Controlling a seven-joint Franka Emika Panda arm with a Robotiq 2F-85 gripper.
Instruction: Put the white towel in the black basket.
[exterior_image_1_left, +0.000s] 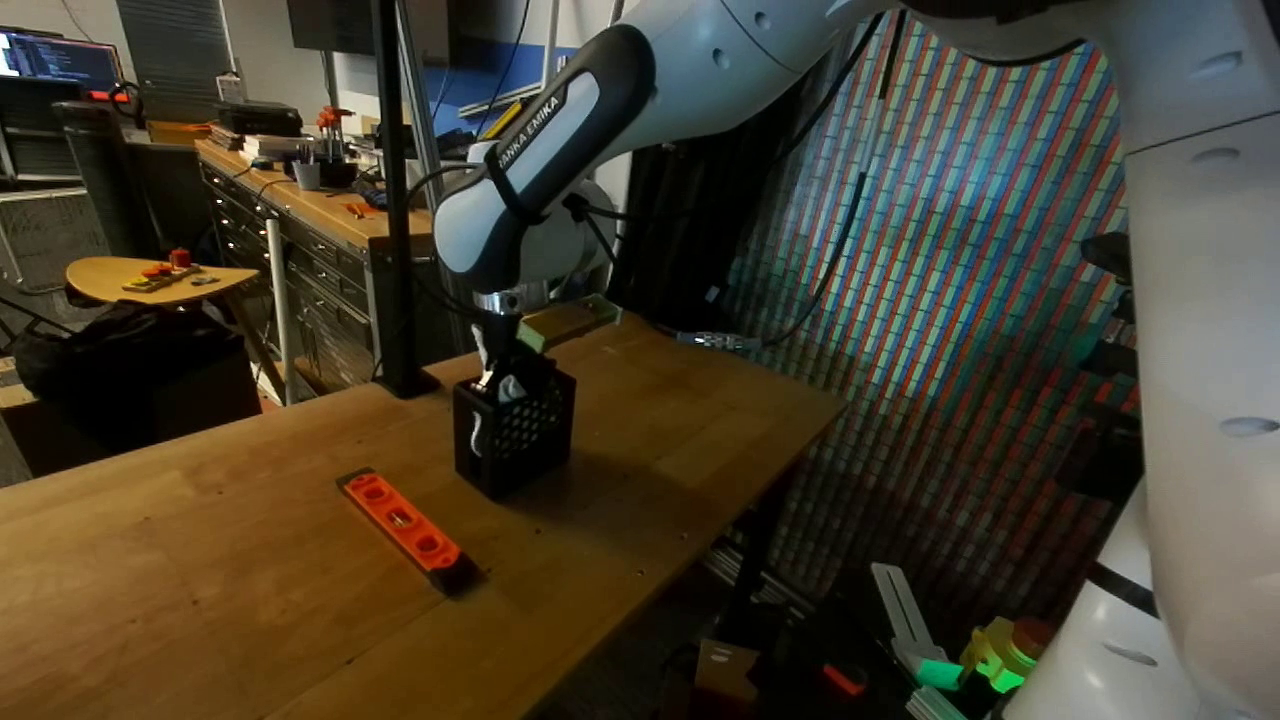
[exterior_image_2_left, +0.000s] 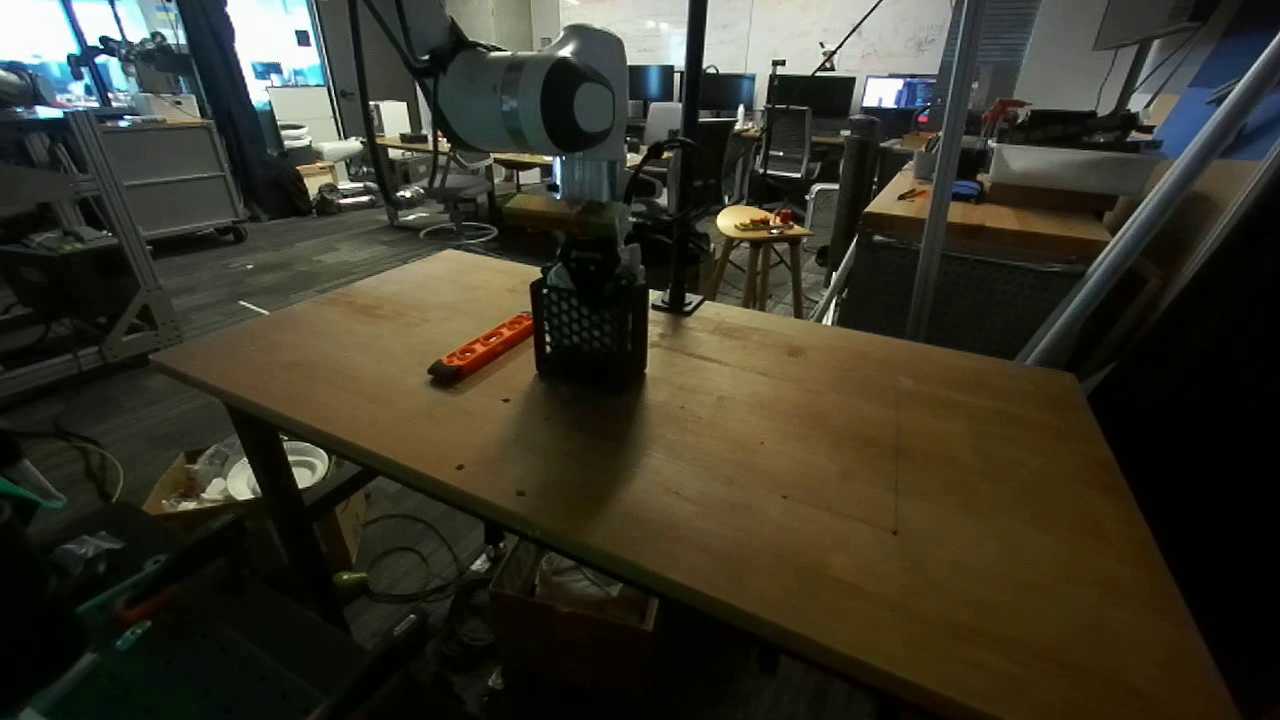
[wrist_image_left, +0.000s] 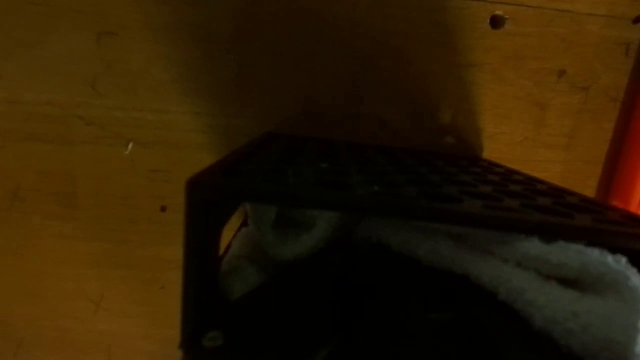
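Clearest lettering: FRANKA EMIKA, white on a black stripe of the robot arm (exterior_image_1_left: 690, 90) in an exterior view (first letter hard to make out). Lines of text on the monitor (exterior_image_1_left: 58, 62), towards ten o'clock there, too small to read; faint marks on the whiteboard (exterior_image_2_left: 775, 40), between twelve and one in an exterior view, illegible. Black basket (exterior_image_1_left: 520, 455) stands upright on the wooden table (exterior_image_2_left: 850, 480), a wall of it pierced with rows of holes. Gripper (exterior_image_2_left: 596, 280) points down into the basket's mouth; fingers closed together, tips hidden behind the walls, so cannot tell whether any cloth is caught between them. White towel (wrist_image_left: 570, 287) lies bunched inside the basket: wrist view, dim, shows one fold towards four o'clock and a curl towards seven, both along the inner side of the pierced wall. Pale bits of it show at the rim in both exterior views. Red-orange bar tool (exterior_image_1_left: 408, 530), black-ended, lies flat on the table, apart from the basket, between seven and eight o'clock of it in an exterior view. Black post (exterior_image_1_left: 392, 250) is footed on the table at ten o'clock from the basket.
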